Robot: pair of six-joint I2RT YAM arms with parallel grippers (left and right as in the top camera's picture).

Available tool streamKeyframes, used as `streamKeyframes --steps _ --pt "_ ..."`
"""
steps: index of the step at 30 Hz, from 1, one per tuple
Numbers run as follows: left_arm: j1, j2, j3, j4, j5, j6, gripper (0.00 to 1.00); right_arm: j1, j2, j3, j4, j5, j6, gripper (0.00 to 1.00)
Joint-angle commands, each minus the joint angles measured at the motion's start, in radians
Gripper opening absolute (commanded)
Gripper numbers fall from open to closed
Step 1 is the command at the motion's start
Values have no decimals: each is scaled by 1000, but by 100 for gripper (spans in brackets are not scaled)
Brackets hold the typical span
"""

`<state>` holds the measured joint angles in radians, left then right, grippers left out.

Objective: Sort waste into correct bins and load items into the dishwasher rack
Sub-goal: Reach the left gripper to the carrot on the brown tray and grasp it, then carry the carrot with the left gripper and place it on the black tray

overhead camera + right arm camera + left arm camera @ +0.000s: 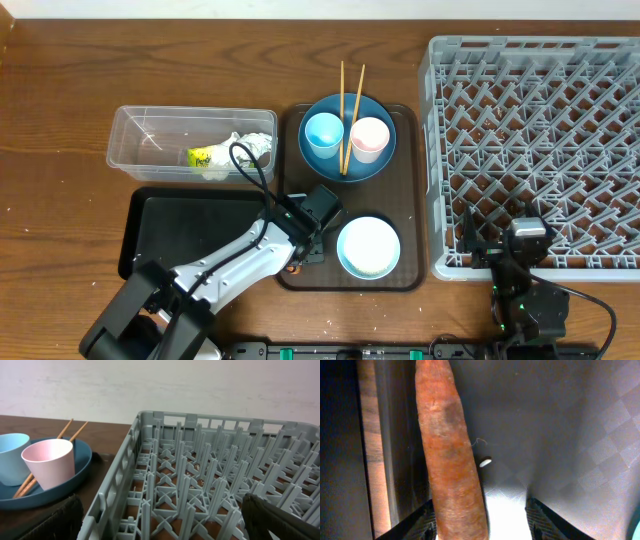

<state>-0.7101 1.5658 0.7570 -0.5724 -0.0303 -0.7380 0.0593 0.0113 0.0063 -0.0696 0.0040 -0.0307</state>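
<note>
— Orange bit point(451, 455) fills the left wrist view, lying against one of the left fingers point(417, 527). They are parted, not clenched on it.
— Progress?
— Early, I'd say. Tissue point(255, 148) and wrapper point(205, 157) lie in the clear tub point(150, 125), upper left. Plate point(381, 165), cups, bowl point(368, 246) and chopsticks point(343, 100) aren't loaded, the rack point(540, 150) is bare, and the right fingers point(280, 520) are spread and empty.

Worktop point(60, 90): dark brown wood, grain showing, faint sheen.
Dishwasher rack point(540, 130): grey moulded plastic, matt.
Tub point(135, 140): clear plastic, glossy walls.
Black tray point(190, 225): smooth, dull; I read it as plastic.
Brown serving tray point(600, 425): matt, fine chequered texture.
Orange bit point(447, 460): rough, mottled, dry-looking.
Plate point(80, 467): dark blue, smooth, slight gloss.
Pink cup point(47, 462): smooth, matt.
Chopsticks point(342, 90): pale bare wood.
Tissue point(255, 148): crumpled white paper, I'd say.
</note>
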Motion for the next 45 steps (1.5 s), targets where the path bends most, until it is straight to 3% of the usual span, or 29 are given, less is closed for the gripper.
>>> streamKeyframes --steps 1,4,18,30,38,45 --pt "-3 34 -10 -1 -23 -5 53 -6 -5 -1 -3 7 -1 99" --pt "-3 35 -10 -1 -23 -5 40 -6 -5 -1 -3 7 -1 99" --pt "-3 32 -6 -2 -23 -4 6 -6 -5 -1 -3 7 -1 99" --pt "33 -178 49 -69 -11 -5 6 -6 -4 -1 -3 7 -1 99" --pt "185 -373 49 -163 -48 3 6 -6 -4 -1 -3 7 -1 99" --pt "365 -395 43 -256 -121 3 6 -6 -4 -1 -3 7 -1 99"
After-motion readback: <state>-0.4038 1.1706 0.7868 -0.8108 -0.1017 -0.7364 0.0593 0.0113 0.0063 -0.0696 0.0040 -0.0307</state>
